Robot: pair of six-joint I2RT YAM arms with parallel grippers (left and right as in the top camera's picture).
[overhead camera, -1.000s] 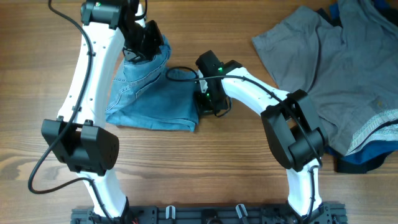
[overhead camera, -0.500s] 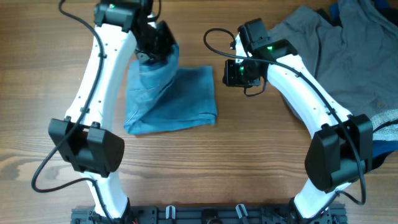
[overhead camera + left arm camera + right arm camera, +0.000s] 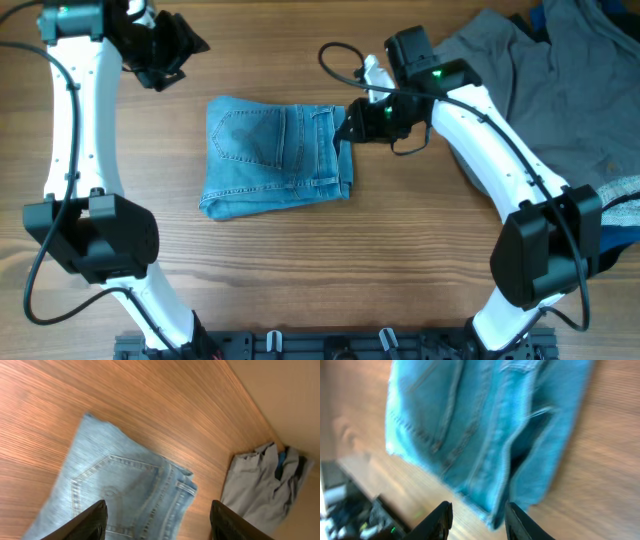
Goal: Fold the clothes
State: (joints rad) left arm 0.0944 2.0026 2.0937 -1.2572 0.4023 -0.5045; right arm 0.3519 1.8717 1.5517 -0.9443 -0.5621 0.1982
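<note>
The light-blue jeans (image 3: 275,155) lie folded into a flat rectangle on the table, a stitched back pocket facing up. My left gripper (image 3: 180,52) hangs open beyond their far left corner, apart from them. From the left wrist, its gripper (image 3: 157,525) has nothing between the dark fingers (image 3: 90,522), and the jeans (image 3: 130,495) lie below. My right gripper (image 3: 350,128) sits at the right edge of the jeans. In the blurred right wrist view this gripper (image 3: 477,522) is open, with the layered edge of the jeans (image 3: 485,425) just past it. A grey garment (image 3: 540,110) is spread at the far right.
A dark-blue garment (image 3: 575,255) pokes out from under the grey one at the right edge and shows again at the top right corner. The grey garment (image 3: 255,490) also shows in the left wrist view. A black rail (image 3: 330,345) runs along the near table edge.
Both grippers have opened and let go of the jeans, which now lie flat and folded. My left arm has swung up and to the left. The right gripper rose at the jeans' right edge.
</note>
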